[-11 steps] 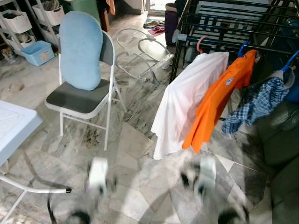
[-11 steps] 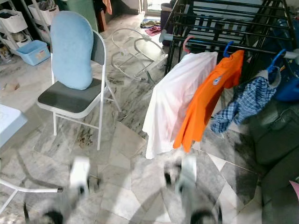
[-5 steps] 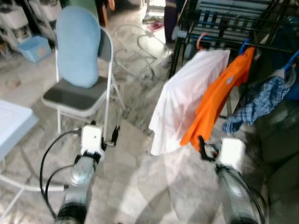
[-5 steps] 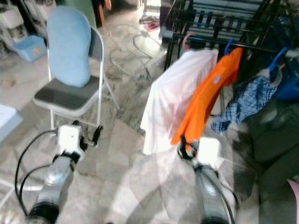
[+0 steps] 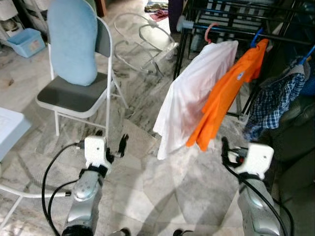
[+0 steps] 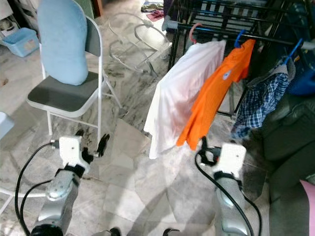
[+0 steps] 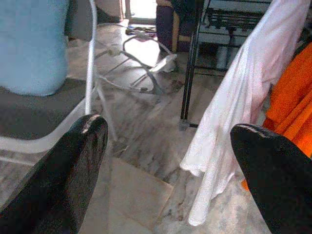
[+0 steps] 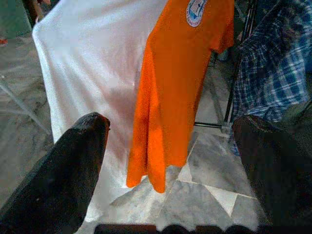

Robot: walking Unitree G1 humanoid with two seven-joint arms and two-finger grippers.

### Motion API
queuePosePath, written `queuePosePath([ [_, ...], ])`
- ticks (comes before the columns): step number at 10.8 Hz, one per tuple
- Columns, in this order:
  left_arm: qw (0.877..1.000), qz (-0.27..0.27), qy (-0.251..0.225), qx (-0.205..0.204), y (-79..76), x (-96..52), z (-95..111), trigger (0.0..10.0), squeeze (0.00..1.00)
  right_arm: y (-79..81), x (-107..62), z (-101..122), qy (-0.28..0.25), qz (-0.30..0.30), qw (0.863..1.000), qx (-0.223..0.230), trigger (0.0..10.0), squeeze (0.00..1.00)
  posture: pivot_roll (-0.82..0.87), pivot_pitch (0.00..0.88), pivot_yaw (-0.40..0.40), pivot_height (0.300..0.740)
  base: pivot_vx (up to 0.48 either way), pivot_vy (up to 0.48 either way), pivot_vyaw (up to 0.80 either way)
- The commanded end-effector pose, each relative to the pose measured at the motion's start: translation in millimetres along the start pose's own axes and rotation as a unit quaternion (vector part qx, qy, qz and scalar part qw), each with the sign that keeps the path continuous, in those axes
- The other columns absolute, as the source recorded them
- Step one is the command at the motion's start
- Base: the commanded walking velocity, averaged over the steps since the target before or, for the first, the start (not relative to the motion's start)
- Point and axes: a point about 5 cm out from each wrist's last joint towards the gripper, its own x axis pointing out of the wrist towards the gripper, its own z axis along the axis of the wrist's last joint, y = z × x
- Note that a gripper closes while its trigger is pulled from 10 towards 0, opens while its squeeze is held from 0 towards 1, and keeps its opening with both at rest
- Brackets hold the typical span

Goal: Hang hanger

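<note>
Reaching forward over the marble floor [image 5: 147, 191], both silver arms are raised side by side. The left gripper [image 5: 114, 147] hovers near the front leg of the folding chair [image 5: 74, 96], its fingers [image 7: 73, 170] spread wide with nothing between them. The right gripper [image 8: 170, 165] is held just below and in front of the hanging clothes, its fingers [image 8: 68, 170] likewise wide apart and empty.

Just beyond the right gripper, an orange T-shirt hangs closest, with a white shirt beside it on the robot's left, the two overlapping. Further right hangs a blue plaid shirt [image 5: 270, 98], a little apart from the orange one. All three hang from the black drying rack [image 5: 236, 19]: the white shirt from a pink hanger [image 5: 211, 33], the orange one from a blue hanger [image 5: 257, 38], the plaid one from another blue hanger [image 5: 307, 53].

On the left, a light blue cushion [image 5: 71, 42] leans upright against the chair's back. Behind the chair lies a white wire frame [image 5: 142, 42] on the floor, and a blue bin [image 5: 27, 42] sits far left.
</note>
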Motion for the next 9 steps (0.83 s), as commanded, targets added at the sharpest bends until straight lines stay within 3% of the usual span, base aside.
queuePosePath([
  [1,1.000,-0.018,-0.006,-0.011,-4.8,3.6,6,10.0,0.00,-0.2,-0.9,2,0.000,-0.004,1.000,-0.003,10.0,0.00,-0.06,0.163,0.008,0.740,0.352,0.000,-0.80],
  [3,0.998,-0.037,-0.022,-0.036,-16.6,9.4,19,10.0,0.00,4.6,-3.5,2,0.002,0.005,1.000,-0.010,10.0,0.00,-0.05,0.161,0.006,0.740,0.409,0.000,-0.80],
  [5,0.997,-0.056,-0.016,-0.042,-27.1,9.5,18,10.0,0.00,10.1,-2.7,4,0.002,0.011,1.000,-0.005,10.0,0.00,-0.06,0.161,0.006,0.740,0.398,0.000,0.00],
  [7,0.996,-0.076,-0.013,-0.043,-33.3,11.4,19,10.0,0.00,16.0,8.2,12,-0.008,0.010,0.999,-0.035,10.0,0.00,-0.08,0.162,0.007,0.740,0.396,0.000,0.00],
  [9,0.995,-0.087,-0.013,-0.038,-36.9,16.7,20,10.0,0.00,21.8,13.5,23,-0.029,0.024,0.999,-0.026,10.0,0.00,-0.09,0.171,0.012,0.740,0.358,0.000,0.00],
])
